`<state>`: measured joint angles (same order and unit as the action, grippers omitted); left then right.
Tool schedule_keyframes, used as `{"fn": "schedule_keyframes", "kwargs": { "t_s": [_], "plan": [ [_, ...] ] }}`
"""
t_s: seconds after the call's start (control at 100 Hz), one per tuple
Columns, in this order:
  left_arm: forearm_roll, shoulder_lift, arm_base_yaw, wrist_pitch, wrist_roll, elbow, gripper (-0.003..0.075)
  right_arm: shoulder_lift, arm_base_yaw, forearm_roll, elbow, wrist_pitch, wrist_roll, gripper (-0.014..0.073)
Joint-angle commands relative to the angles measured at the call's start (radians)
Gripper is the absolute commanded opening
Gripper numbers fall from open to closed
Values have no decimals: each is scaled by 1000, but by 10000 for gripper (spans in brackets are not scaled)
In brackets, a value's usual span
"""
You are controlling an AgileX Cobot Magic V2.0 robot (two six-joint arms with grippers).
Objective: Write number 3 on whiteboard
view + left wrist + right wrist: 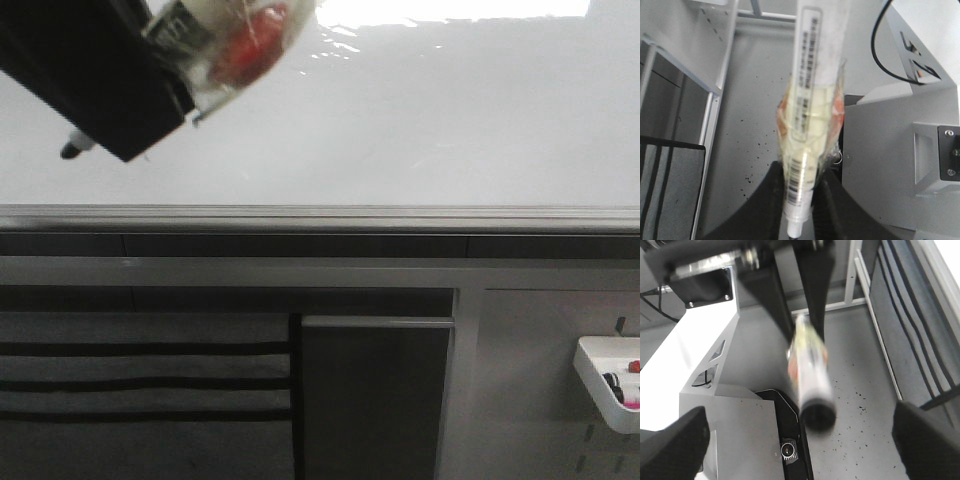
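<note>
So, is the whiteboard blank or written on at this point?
Blank where visible: the front view shows no marks on the whiteboard. The corner behind the left gripper and its marker is hidden.

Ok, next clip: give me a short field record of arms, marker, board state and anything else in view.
left gripper: shut on the marker, near the board's upper left
right gripper: open, holding nothing
marker: taped barrel, dark tip just off the whiteboard
whiteboard: no digit visible
number 3: not yet written
other: white tray lower right
</note>
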<state>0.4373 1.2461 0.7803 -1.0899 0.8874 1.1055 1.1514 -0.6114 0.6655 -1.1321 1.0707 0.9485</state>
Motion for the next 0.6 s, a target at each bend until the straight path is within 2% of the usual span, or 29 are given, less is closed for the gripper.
{"fn": "schedule_keyframes", "kwargs": {
  "t_s": [0.0, 0.16, 0.42, 0.59],
  "plan": [
    [17, -6, 17, 27, 6, 24, -18, 19, -32, 22, -49, -50, 15, 664],
    [1, -1, 17, 27, 6, 24, -18, 56, -52, 19, -52, -86, 15, 646],
    [-3, -1, 17, 27, 6, 24, -18, 65, -52, 17, -52, -97, 15, 420],
    [-3, -1, 17, 27, 6, 24, -18, 69, -52, 16, -52, -97, 20, 383]
  ]
}}
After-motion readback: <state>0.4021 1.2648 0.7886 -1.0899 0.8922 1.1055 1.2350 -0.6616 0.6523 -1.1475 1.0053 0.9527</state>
